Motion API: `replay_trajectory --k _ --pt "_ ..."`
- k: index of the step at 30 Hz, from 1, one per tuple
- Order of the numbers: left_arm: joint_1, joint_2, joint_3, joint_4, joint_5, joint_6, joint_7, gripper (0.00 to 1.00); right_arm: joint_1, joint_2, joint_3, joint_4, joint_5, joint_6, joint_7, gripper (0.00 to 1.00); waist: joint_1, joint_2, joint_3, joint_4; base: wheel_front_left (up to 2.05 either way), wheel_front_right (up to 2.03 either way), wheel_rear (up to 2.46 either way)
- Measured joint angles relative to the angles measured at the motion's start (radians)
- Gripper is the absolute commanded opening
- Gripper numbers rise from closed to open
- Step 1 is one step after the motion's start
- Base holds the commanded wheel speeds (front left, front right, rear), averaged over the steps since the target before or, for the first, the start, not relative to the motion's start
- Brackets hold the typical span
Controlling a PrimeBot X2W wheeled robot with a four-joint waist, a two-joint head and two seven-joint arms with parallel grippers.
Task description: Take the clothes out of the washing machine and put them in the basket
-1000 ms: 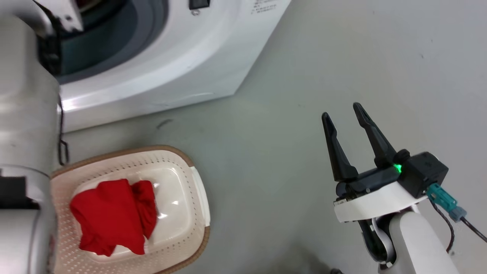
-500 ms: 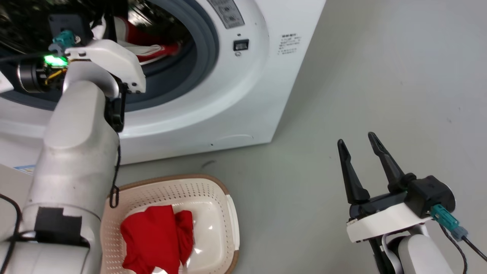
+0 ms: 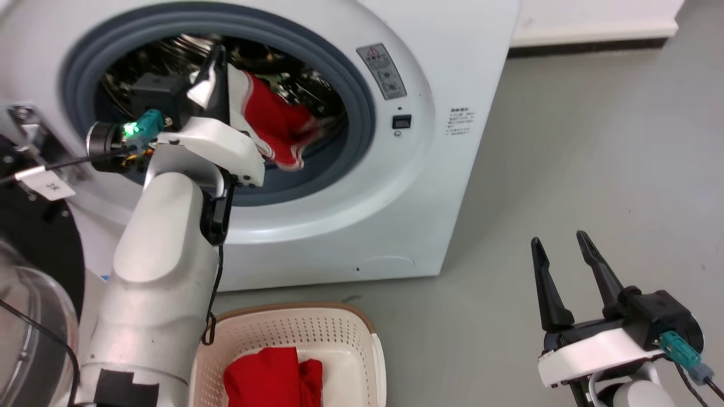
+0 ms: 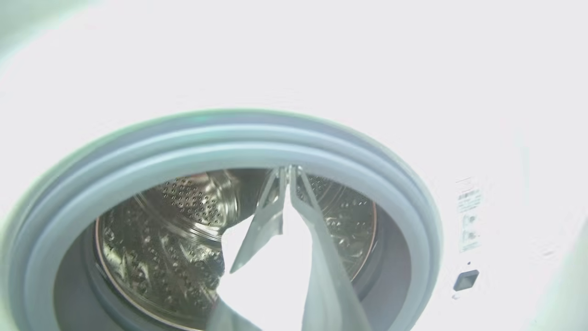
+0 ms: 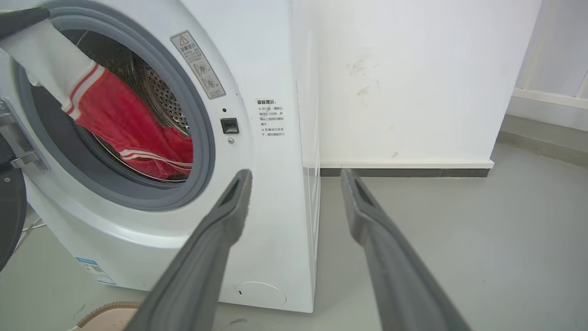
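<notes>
Washing machine [image 3: 452,186]: white front-loader, far left of the scene, opening ringed by a grey rubber gasket [image 3: 362,113], perforated steel drum [image 4: 183,207] inside; black-rimmed glass door [image 3: 28,328] swung open at near left. Front panel: warning label [image 3: 384,70], small black square button [image 3: 401,121]. Left gripper [image 4: 288,169]: at the mouth of the drum, fingers drawn together at the tips and clamped on fabric that is washed out to white in the left wrist view. Red striped garment [image 3: 277,121]: white cuff end in that grip, red body with white stripes hanging down across the opening, its lower end at the gasket's lower edge. Laundry basket [image 3: 339,339]: cream perforated plastic, brown rim, on the grey floor [image 3: 565,141] just in front of the machine, near centre. Plain red garment [image 3: 271,379]: bunched in the basket's bottom. Right gripper [image 3: 559,237]: near right, well apart from machine and basket, above bare floor, fingers spread apart with nothing between them. Dark baseboard [image 5: 404,168]: along the white wall at far right.
</notes>
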Motion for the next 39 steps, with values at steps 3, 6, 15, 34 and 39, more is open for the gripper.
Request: replay_trajectory --k 3,6,15,34,39 --pt "0.039 -0.013 0.002 -0.055 0.009 -0.008 -0.001 0.00 0.027 0.000 -0.008 -0.014 -0.003 0.000 0.012 1.00 0.0000 0.0000 -0.039 0.017 0.00 0.00 0.00" --pt "0.082 -0.028 0.003 -0.116 0.018 -0.010 -0.001 0.00 0.049 0.000 -0.015 -0.026 -0.006 0.000 0.026 1.00 -0.0001 0.0000 -0.073 0.034 0.00 0.00 0.00" --pt "0.265 -0.054 -0.002 -0.419 0.030 -0.007 -0.002 0.00 0.106 0.000 -0.032 -0.075 -0.007 0.000 0.053 1.00 0.0000 0.0000 -0.141 0.081 0.00 0.00 0.00" --pt "0.734 -0.054 -0.069 -0.772 0.001 0.065 0.132 0.00 0.129 0.000 -0.024 -0.115 -0.008 0.000 0.074 1.00 0.0003 0.0000 -0.101 0.120 0.00 0.00 0.00" --pt "0.818 -0.068 -0.103 -0.600 -0.024 0.071 0.132 0.00 0.111 0.000 -0.026 -0.116 -0.008 0.000 0.069 1.00 0.0003 0.0000 -0.055 0.124 0.00 0.00 0.00"
